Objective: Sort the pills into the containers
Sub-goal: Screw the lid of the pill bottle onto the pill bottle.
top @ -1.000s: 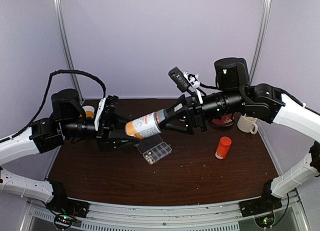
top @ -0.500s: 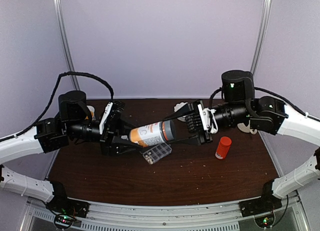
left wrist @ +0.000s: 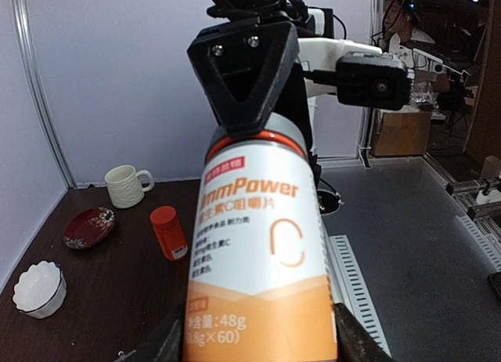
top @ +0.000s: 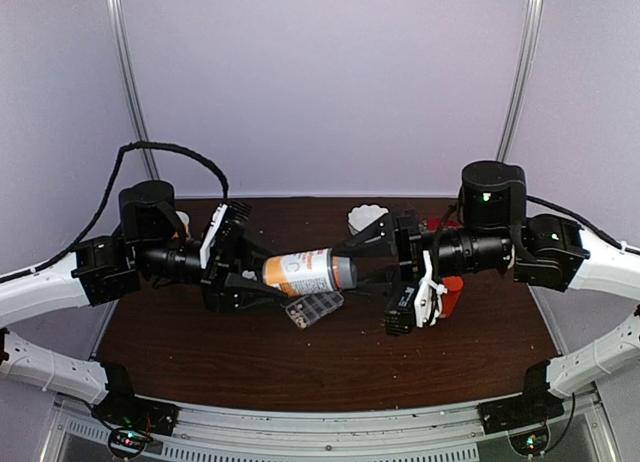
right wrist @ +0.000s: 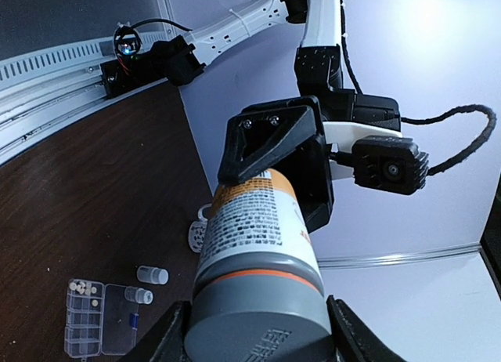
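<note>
An orange-and-white bottle (top: 300,273) hangs level above the table, held at both ends. My left gripper (top: 250,278) is shut on its base end (left wrist: 262,299), its fingers (left wrist: 160,346) pressed against both sides. My right gripper (top: 368,259) is shut on the grey cap (right wrist: 266,315). Below the bottle lies the clear container (top: 312,307) with its grid of compartments. In the right wrist view the container (right wrist: 102,331) has a few pale pills (right wrist: 78,286) in several compartments at one end.
Two tiny white bottles (right wrist: 153,275) lie beside the container. A small red bottle (left wrist: 168,233) stands right of centre, partly behind my right gripper in the top view. A white mug (left wrist: 125,186), a red dish (left wrist: 88,227) and a white fluted bowl (top: 366,219) stand at the back.
My right wrist has rolled round the cap end, its camera swinging from above the bottle to its near side. The bottle has dropped a little and levelled. The left gripper has kept its grip.
</note>
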You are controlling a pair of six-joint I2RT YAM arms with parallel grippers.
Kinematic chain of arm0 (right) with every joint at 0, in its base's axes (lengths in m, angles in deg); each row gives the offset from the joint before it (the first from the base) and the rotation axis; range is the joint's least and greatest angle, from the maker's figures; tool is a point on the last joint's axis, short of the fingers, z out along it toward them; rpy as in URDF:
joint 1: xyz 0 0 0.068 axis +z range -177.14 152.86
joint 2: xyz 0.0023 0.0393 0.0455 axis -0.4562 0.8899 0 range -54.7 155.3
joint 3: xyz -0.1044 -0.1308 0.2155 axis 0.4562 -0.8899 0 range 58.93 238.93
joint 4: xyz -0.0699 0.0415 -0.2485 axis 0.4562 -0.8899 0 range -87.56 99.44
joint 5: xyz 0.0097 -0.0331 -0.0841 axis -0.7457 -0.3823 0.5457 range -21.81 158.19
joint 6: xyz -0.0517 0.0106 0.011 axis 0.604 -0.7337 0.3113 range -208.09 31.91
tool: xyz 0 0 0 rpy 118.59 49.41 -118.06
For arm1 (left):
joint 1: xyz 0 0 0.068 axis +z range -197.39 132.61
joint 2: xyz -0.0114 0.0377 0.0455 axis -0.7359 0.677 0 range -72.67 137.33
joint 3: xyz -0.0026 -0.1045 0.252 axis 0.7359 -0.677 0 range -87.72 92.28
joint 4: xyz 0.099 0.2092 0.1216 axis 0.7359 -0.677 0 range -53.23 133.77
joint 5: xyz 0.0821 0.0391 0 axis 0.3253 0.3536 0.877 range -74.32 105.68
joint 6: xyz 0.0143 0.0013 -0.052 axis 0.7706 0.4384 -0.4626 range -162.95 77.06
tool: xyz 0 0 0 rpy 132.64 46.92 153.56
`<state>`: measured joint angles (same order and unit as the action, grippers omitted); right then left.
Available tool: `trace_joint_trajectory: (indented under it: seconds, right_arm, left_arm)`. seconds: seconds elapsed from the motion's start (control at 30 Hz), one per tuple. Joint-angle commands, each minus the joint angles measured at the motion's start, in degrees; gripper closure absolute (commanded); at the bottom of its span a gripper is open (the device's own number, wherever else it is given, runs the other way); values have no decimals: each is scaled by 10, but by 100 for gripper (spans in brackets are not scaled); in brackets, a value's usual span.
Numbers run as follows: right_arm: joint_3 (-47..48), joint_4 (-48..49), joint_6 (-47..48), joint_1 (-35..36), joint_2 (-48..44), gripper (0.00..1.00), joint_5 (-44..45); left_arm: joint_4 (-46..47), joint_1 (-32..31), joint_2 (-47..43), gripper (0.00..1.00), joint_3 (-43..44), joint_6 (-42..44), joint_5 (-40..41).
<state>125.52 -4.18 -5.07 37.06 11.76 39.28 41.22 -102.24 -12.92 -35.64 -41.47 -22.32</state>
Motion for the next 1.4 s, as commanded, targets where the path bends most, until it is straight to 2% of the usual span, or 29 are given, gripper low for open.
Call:
trace_joint_trajectory:
  seconds: [0.0, 0.17, 0.47, 0.83, 1.0, 1.37]
  right_arm:
    - [-12, 13, 88, 9, -40, 90, 46]
    - [-13, 15, 131, 26, -41, 89, 84]
    - [27, -25, 99, 27, -30, 87, 47]
    - [108, -165, 85, 27, -2, 86, 26]
    - [117, -184, 85, 27, 4, 86, 32]
    - [116, -196, 81, 27, 10, 85, 45]
  left_arm:
    - [22, 10, 0, 100, 15, -30, -8]
    - [-2, 10, 21, 100, 33, -30, -31]
    - [-13, 10, 46, 100, 41, -32, -39]
    - [-148, 5, 113, 100, 107, 19, -60]
    - [-231, -8, 152, 100, 149, 52, -49]
    - [-247, -18, 163, 100, 159, 63, -44]
